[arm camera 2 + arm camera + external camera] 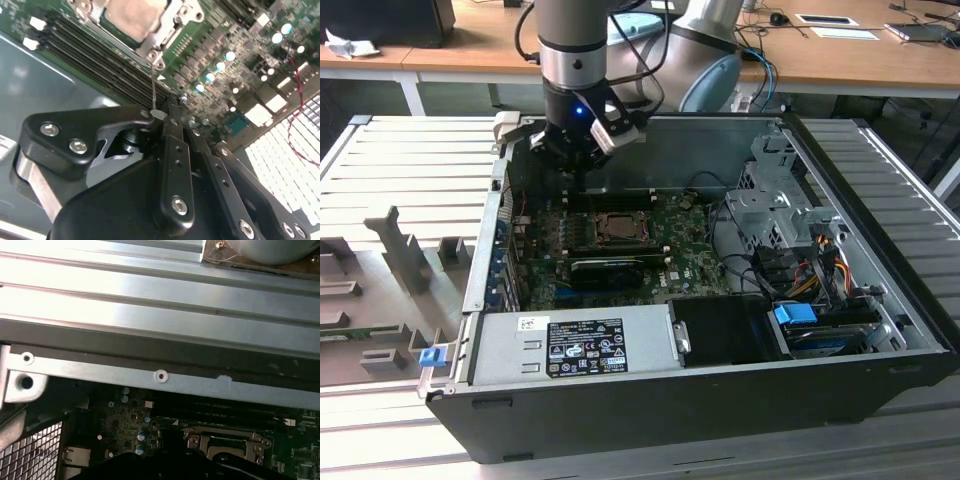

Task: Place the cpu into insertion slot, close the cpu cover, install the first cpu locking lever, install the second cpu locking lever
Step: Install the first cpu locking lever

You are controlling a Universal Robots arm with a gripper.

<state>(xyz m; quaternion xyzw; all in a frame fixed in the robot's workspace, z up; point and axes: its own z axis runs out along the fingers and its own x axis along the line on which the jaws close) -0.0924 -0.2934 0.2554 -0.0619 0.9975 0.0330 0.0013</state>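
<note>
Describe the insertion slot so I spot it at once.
In the open computer case, find the green motherboard. In the exterior view the insertion slot lies just below the gripper: square, metal-framed, tan cpu in its middle, a thin locking lever at its corner, unlike the long black card beside it.

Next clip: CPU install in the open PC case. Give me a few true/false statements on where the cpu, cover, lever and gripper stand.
1. The cpu sits in the insertion slot, tan face up. True.
2. The cpu cover lies on the table outside the case. False: the cpu cover frames the cpu on the slot.
3. A thin locking lever runs from the slot to the gripper. True.
4. The gripper hangs over the power supply. False: it is above the motherboard, near the slot.
</note>
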